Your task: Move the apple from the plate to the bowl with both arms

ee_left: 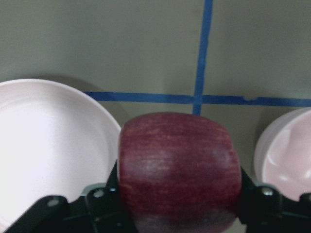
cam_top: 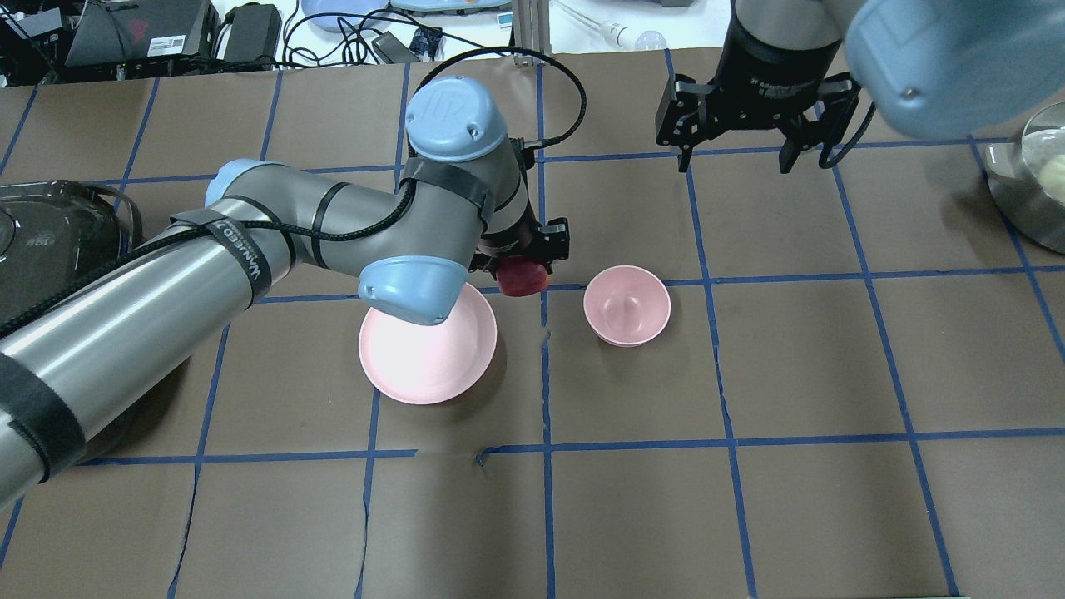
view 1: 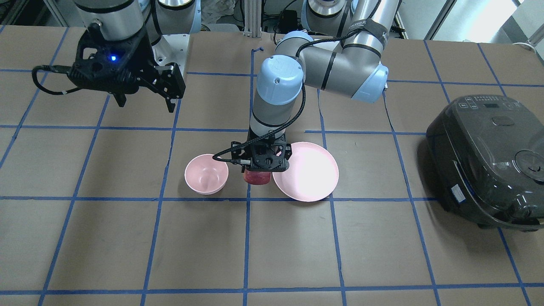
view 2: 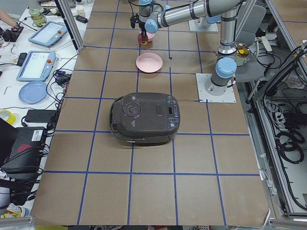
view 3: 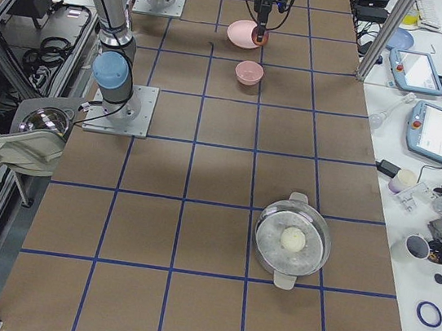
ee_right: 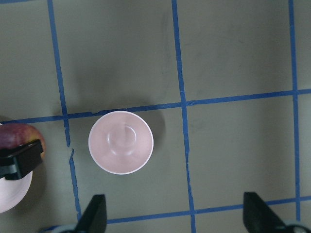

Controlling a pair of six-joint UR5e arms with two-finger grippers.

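Note:
My left gripper (view 1: 258,170) is shut on the dark red apple (view 1: 257,177) and holds it above the table, in the gap between the plate and the bowl. The apple also shows in the overhead view (cam_top: 522,278) and fills the left wrist view (ee_left: 180,170). The wide pink plate (view 1: 312,180) is empty; it shows in the overhead view (cam_top: 424,353). The small deep pink bowl (view 1: 206,173) is empty; it shows in the overhead view (cam_top: 626,304) and the right wrist view (ee_right: 120,141). My right gripper (cam_top: 732,162) is open and empty, high over the table beyond the bowl.
A black rice cooker (view 1: 488,159) sits on my left side of the table. A steel pot with a glass lid (view 3: 293,241) stands far to my right. Blue tape lines grid the brown table (view 1: 297,246).

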